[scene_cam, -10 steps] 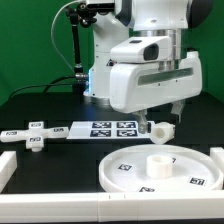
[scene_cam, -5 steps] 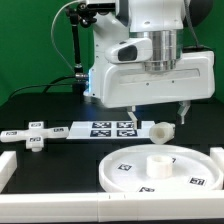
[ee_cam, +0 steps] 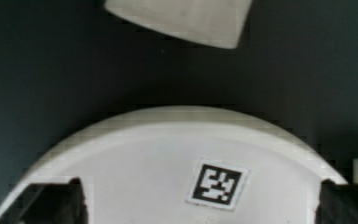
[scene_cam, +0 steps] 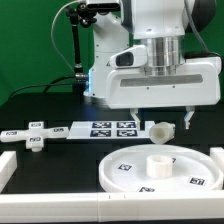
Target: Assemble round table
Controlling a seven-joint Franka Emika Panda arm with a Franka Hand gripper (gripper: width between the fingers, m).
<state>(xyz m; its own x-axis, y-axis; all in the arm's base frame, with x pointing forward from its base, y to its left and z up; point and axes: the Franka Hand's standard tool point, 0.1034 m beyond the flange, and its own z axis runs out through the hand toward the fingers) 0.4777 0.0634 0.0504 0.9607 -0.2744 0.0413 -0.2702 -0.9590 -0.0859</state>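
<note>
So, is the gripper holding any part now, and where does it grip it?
Nothing is held. The gripper is open and empty, above the round disc and the short cylinder.

The marker board (scene_cam: 112, 128) lies flat on the table (scene_cam: 40, 105). The short thick cylinder (scene_cam: 160, 130) lies just beside the board's end on the exterior view's right, and the small cross-shaped piece (scene_cam: 35, 138) lies just off its other end, on the exterior view's left. In front of the marker board, nearer the camera and toward the exterior view's right, the round disc (scene_cam: 125, 172) lies flat and apart from it, with one edging bar (scene_cam: 6, 165) farther out to the left and another (scene_cam: 216, 156) to the right.
</note>
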